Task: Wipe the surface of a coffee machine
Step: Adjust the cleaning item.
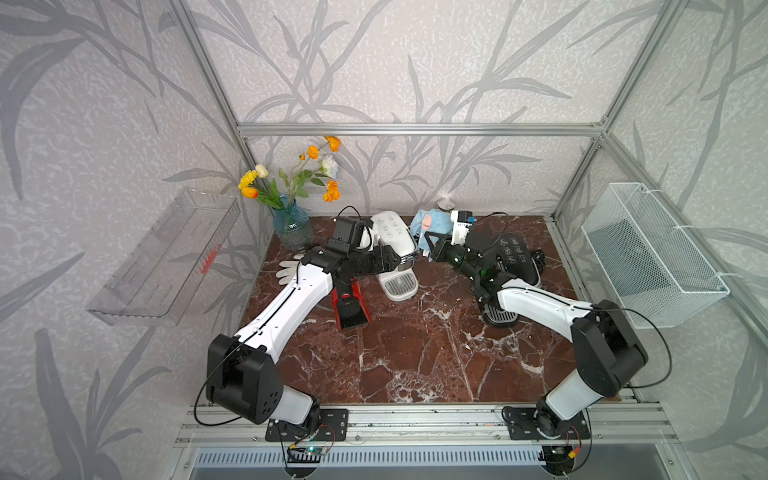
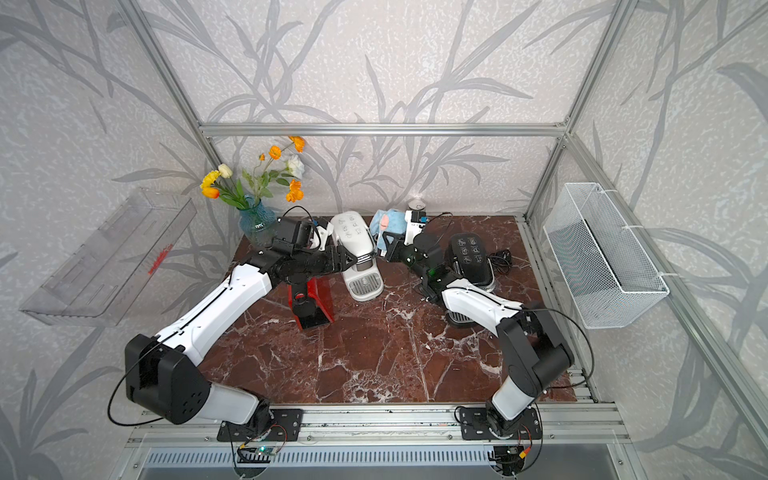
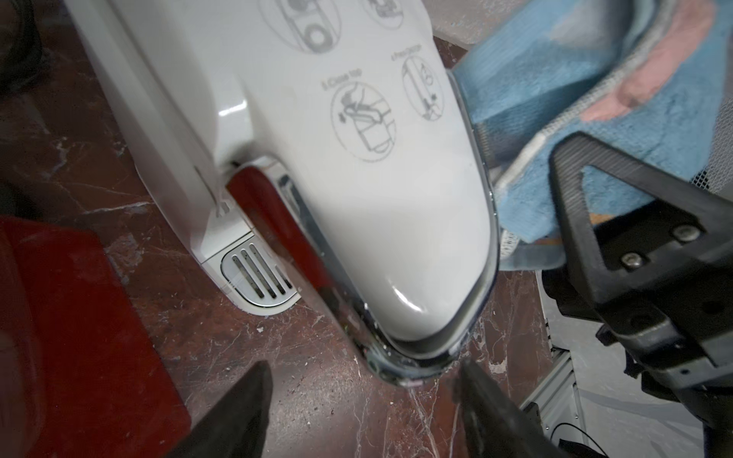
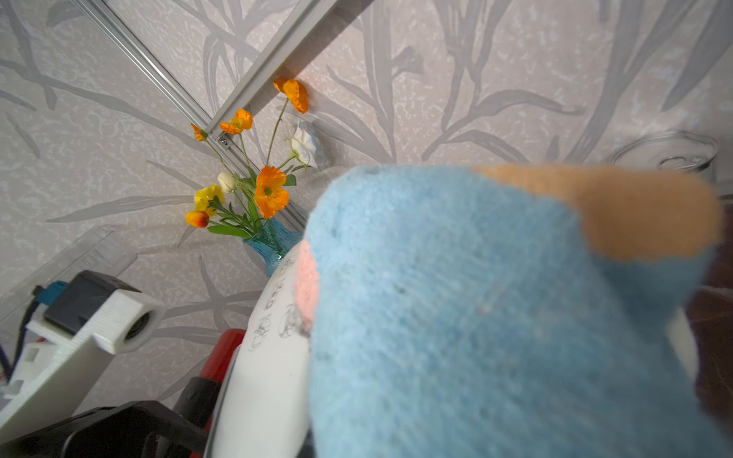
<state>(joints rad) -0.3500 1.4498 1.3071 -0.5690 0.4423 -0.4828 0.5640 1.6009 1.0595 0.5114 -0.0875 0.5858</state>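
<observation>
Marble bench (image 1: pixel 415 353) is carrying the white machine (image 1: pixel 392 237) near its back edge, left gripper (image 3: pixel 365 368) hovering wide-fingered at its nose, likely for steadying, right gripper (image 1: pixel 432 245) clamping the cloth (image 1: pixel 432 222) beside its flank for wiping.

Coffee machines: 3. The white coffee machine (image 1: pixel 392 239) is far centre, the black coffee machine (image 1: pixel 514 251) is to its right, and the red and black coffee machine (image 1: pixel 351 309) is nearer, to its left.
Cloth (image 1: pixel 438 220): 1, blue with pink and orange patches.
Vase (image 1: pixel 293 232): 1, blue glass, far left.
Blooms (image 1: pixel 331 191): 8 in the vase. 4 are orange, 2 white, 1 yellow and 1 an orange tulip.
Glove (image 1: pixel 291 268): 1, white, left.
Tin can (image 1: pixel 446 204): 1, far, by the wall.
Wire basket (image 1: pixel 648 257): 1, right wall.
Clear tray (image 1: pixel 174 249): 1, left wall.
Robot arms: 2, the left arm (image 1: pixel 286 307) and the right arm (image 1: pixel 540 305).
</observation>
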